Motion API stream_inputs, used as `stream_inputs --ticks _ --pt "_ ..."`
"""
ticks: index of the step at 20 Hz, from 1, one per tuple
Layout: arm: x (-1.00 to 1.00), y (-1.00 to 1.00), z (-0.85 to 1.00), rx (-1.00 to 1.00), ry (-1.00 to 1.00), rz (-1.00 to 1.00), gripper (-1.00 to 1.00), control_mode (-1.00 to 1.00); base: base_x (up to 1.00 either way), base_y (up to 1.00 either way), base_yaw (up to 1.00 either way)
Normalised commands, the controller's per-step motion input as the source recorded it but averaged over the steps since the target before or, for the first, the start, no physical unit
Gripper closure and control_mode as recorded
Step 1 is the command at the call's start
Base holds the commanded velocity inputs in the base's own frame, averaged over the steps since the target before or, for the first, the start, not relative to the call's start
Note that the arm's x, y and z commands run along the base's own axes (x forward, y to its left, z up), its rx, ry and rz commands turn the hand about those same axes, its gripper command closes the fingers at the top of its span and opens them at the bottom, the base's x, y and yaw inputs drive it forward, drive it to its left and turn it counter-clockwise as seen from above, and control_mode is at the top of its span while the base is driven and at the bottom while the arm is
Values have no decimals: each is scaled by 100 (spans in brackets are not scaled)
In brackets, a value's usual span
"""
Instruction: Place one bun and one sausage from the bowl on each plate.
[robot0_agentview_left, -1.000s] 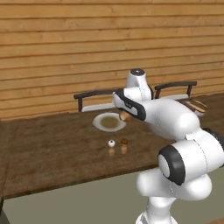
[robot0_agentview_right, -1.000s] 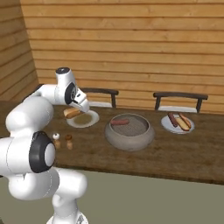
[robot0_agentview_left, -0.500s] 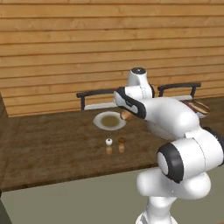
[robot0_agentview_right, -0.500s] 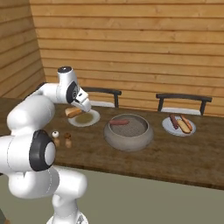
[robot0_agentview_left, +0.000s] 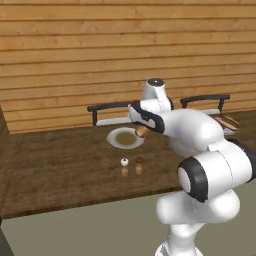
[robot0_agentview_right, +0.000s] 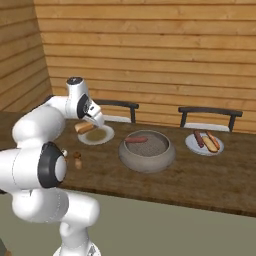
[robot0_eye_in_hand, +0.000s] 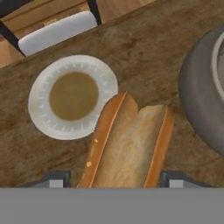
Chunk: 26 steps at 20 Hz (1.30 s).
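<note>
My gripper (robot0_agentview_right: 86, 126) is shut on a golden-tan bun (robot0_agentview_right: 83, 128), held well above the table at the edge of the white plate (robot0_agentview_right: 106, 136) with the olive-brown centre. In the hand view the bun (robot0_eye_in_hand: 127, 144) runs up between my fingertips (robot0_eye_in_hand: 56, 178), its far end over the rim of that plate (robot0_eye_in_hand: 40, 109). From the left base view the bun (robot0_agentview_left: 141, 131) shows under the hand beside the plate (robot0_agentview_left: 114, 142). The grey bowl (robot0_agentview_right: 146, 156) holds one sausage (robot0_agentview_right: 136, 140). The second plate (robot0_agentview_right: 192, 146) at the right carries a sausage (robot0_agentview_right: 199, 138) and a bun (robot0_agentview_right: 210, 144).
Two small shakers (robot0_agentview_left: 131, 161) stand on the wooden table in front of the olive-centred plate. Two dark chairs (robot0_agentview_right: 118, 105) (robot0_agentview_right: 210, 112) are pushed in at the far side, against a plank wall. The bowl's wall (robot0_eye_in_hand: 197, 87) is close on the right of the hand.
Both base views have shifted slightly, so the camera has moved a little. The gripper keeps hold of the bun and stays by the olive-centred plate.
</note>
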Motion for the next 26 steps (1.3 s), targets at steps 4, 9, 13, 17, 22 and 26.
stream_inputs --ticks 4,9,13,17,22,26 --pt "81 53 0 -1 0 6 100 -100 0 0 0" --pt "100 15 -13 0 1 4 100 -100 0 0 0" --pt "51 32 -56 0 2 0 100 -100 0 0 0" --pt "12 37 -61 -2 5 0 100 -100 0 0 0" --pt "25 0 -50 0 11 0 100 -100 0 0 0" --pt "10 0 -34 0 13 0 100 -100 0 0 0"
